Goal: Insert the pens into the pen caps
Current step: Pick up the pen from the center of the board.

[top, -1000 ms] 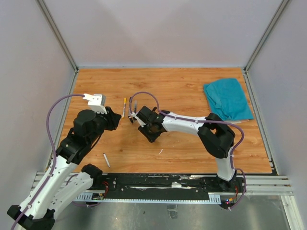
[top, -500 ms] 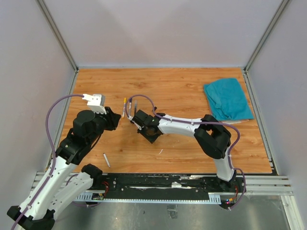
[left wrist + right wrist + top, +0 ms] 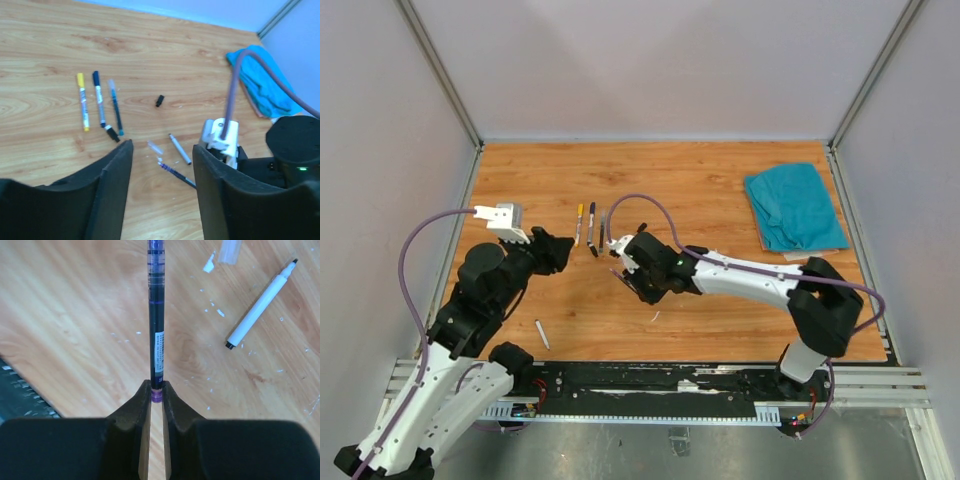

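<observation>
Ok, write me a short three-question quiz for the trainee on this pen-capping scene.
1. True or false: the left gripper is holding a pen.
2. Pick one: the right gripper is shut on A) a black cap, B) the purple pen, C) a white pen.
3. Short answer: what colour is the cloth at the table's far right?
Key: 1 false; 2 B; 3 teal.

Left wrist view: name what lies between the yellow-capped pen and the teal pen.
A pen with a dark blue cap, lying parallel to the yellow-capped pen and the teal pen; the left wrist view shows it.
</observation>
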Controlling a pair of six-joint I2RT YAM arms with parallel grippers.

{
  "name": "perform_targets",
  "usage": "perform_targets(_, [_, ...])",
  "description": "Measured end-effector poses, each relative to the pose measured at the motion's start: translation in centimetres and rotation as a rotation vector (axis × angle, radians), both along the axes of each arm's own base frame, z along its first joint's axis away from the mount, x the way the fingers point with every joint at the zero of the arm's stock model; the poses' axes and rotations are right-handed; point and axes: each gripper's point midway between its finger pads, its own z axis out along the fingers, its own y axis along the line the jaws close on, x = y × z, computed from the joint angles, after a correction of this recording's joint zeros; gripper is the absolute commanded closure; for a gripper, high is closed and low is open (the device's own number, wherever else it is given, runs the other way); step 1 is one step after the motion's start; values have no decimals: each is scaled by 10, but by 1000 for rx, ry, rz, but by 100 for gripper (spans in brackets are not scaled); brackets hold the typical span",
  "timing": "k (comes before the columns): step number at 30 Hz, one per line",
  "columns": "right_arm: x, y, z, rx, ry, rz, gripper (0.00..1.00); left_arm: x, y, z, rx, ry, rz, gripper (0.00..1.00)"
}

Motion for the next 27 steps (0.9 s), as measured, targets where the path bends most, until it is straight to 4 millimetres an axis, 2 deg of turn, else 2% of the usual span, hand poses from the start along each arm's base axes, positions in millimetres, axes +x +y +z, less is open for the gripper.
perform_targets(3, [-10, 10, 27, 166, 2, -6, 91, -1, -10, -2, -71, -8, -33, 35])
perform_targets(6, [-19, 22, 42, 307, 49, -7, 93, -1, -26, -18, -138, 24, -89, 25])
perform_targets(8, [-22, 29, 46, 380, 86, -22, 94, -3, -37, -34, -178, 61, -127, 24])
perform_targets(14, [-27, 38, 53, 555, 186, -114, 94, -8, -52, -58, -300, 118, -167, 23])
perform_targets(19, [-25, 34, 72, 669, 205, -194, 94, -14, -63, -59, -358, 124, -180, 24])
perform_targets(22, [-23, 33, 85, 727, 203, -224, 94, -17, -78, -62, -370, 143, -209, 28])
perform_targets(27, [-21, 34, 104, 794, 201, -243, 94, -18, -99, -81, -356, 201, -232, 37])
